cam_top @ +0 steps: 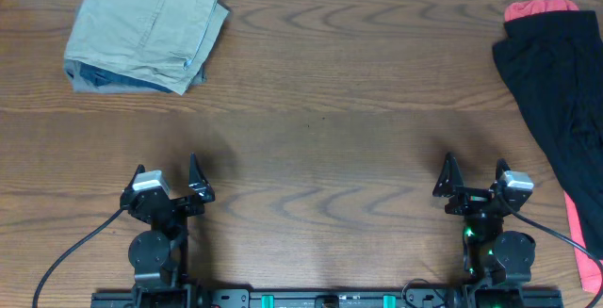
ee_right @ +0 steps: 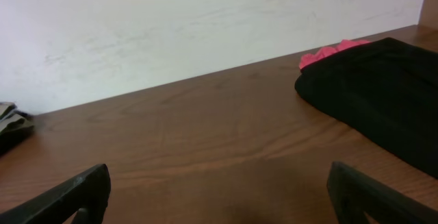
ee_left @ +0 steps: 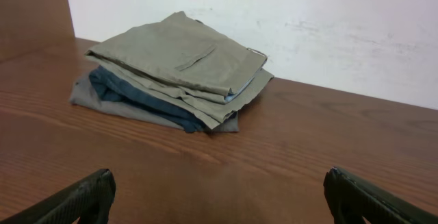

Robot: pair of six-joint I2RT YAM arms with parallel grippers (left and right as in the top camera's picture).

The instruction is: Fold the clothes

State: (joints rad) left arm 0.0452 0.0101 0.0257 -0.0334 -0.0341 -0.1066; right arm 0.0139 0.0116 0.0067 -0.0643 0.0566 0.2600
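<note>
At the near edge of the tabletop (cam_top: 320,91), two arm bases sit side by side, well apart, on a dark rail (cam_top: 311,299). A black cable (cam_top: 66,259) loops away from the left base.

Left claw (cam_top: 168,169): fingers spread wide, nothing between them, nothing touched. It points toward the far side. In the left wrist view both fingertips (ee_left: 85,198) sit at the lower corners with bare wood between them.

Right claw (cam_top: 476,167): fingers likewise wide apart, empty, facing the far side. Green lights glow on the right arm's base.

Mid tabletop: bare brown wood grain between the claws and the far edge.

Right side: the black shirt (cam_top: 556,91) lies as a loose, unfolded dark mass along the right edge, running from near the far edge down toward the right arm. It is well apart from both claws. It lies on top of the red T-shirt (cam_top: 539,8), which shows at the far end and again as a strip at the near right.

Far left corner: folded khaki trousers (cam_top: 141,21) top a small stack. The left wrist view shows a dark blue garment (ee_left: 130,94) and a grey layer beneath them.

Beyond the far edge: a white wall (ee_left: 308,18).
</note>
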